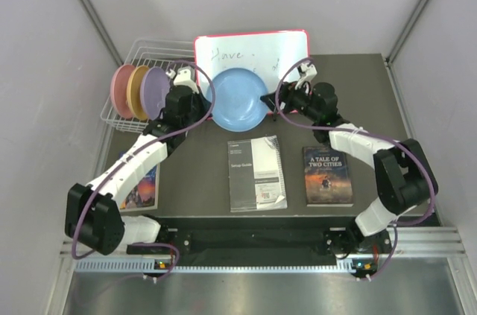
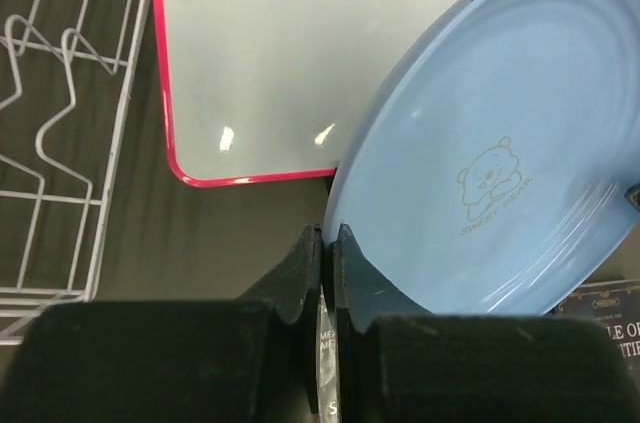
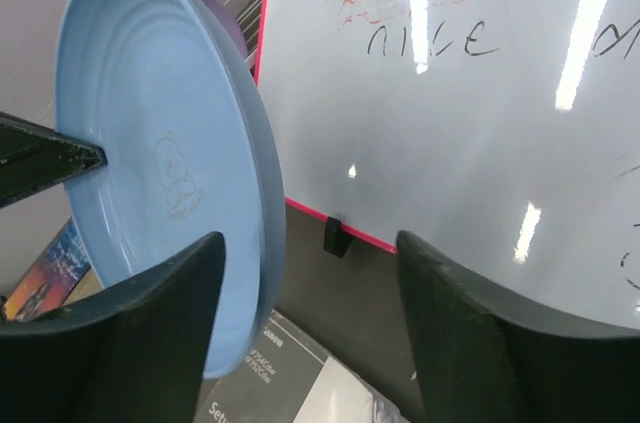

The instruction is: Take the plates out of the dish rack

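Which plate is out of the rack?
The blue plate, pinched by the left gripper; the pink plate, orange plate and lavender plate stand in the rack.

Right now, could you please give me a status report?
Left hand shut on round blue plastic plate's rim. Right hand open, astride its opposite edge. Pink, tan-orange, lavender plates in white wire rack. Red-framed whiteboard close behind.

Blue plate (image 1: 238, 97) covers the whiteboard (image 1: 246, 51) bottom (writing (image 1: 227, 54), perhaps "Have", barely legible).
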### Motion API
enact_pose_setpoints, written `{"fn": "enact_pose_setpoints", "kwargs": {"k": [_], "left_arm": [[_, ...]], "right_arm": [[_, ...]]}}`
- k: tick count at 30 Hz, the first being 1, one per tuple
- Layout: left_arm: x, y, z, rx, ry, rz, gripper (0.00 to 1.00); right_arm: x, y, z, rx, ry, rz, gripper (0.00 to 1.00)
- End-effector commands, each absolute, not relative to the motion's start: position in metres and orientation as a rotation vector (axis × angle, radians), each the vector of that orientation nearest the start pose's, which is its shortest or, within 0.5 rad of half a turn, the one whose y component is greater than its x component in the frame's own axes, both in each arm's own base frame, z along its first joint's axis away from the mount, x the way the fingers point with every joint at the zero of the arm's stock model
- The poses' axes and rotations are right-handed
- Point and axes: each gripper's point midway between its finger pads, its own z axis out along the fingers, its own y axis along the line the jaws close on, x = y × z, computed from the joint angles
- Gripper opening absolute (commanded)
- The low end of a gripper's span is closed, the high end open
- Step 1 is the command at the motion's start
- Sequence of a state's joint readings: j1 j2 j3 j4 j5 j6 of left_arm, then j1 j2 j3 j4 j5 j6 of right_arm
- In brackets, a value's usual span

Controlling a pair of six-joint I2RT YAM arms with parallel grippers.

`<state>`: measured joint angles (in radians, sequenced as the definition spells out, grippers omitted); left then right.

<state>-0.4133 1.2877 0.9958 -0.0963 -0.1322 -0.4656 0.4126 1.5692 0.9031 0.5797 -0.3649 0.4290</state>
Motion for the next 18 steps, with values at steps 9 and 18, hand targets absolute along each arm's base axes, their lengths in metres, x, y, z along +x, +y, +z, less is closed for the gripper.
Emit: {"fn": "enact_pose_setpoints", "kwargs": {"k": [9,18], "left_arm": [[0.393,-0.198,0.240,-0.086,1.875,-0.632,0.00],[0.399,-0.151,0.248,-0.137,1.824,-0.352,0.92]], "right_arm": [[0.420,0.284,0.231,-0.315,1.669,0.958,0.04],[0.416,0.118,0.251,0.123,1.630,0.513,0.00]]}}
